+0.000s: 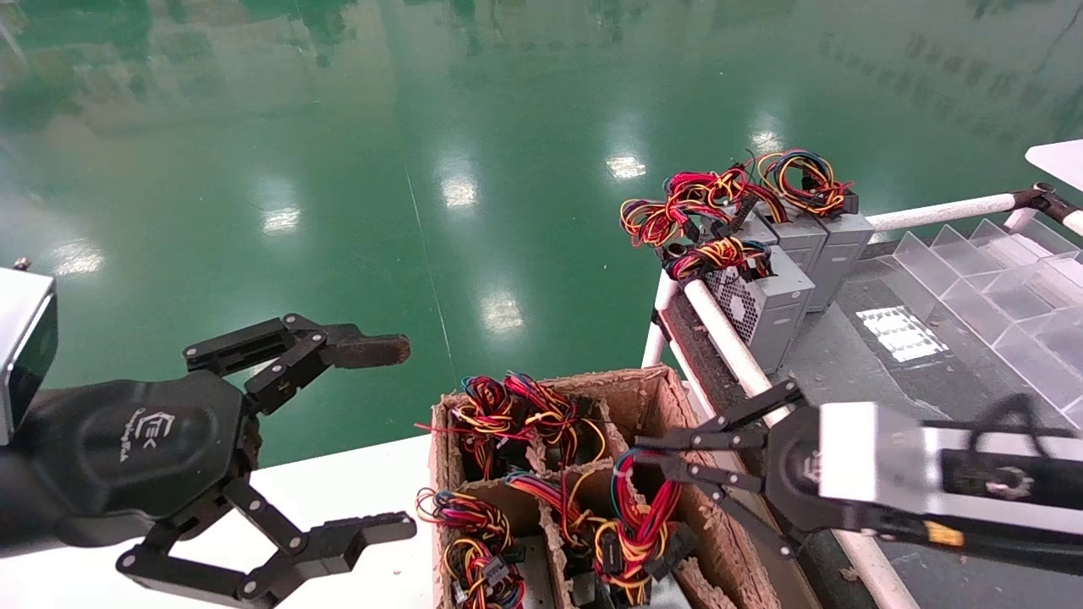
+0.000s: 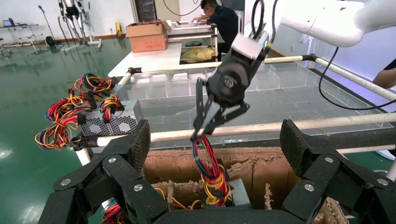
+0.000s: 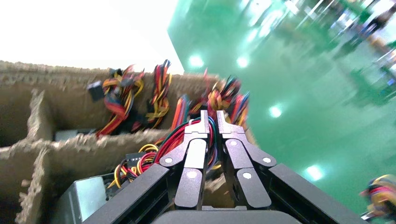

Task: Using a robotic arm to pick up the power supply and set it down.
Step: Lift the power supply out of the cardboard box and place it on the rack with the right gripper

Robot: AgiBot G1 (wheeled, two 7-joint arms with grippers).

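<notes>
The power supply (image 2: 241, 191) is a small grey box in a compartment of the cardboard box (image 1: 658, 391). Its tall red-and-blue wire loop (image 1: 645, 513) rises from it with yellow wires at the base. My right gripper (image 1: 648, 453) reaches over the carton from the right and is shut on the top of that loop (image 3: 173, 135). The left wrist view shows the same grip, the right gripper (image 2: 196, 137) pinching the loop, which hangs straight. The grey casing (image 3: 83, 199) shows below the wires. My left gripper (image 1: 385, 440) is open over the white table, left of the carton.
The carton's other compartments hold more wired units (image 1: 508, 419). Three similar grey boxes (image 1: 766, 296) with wire bundles stand on the dark bench behind a white rail (image 1: 729, 342). Clear plastic trays (image 1: 1003, 296) lie far right. Green floor lies beyond. A person (image 2: 225, 18) works in the background.
</notes>
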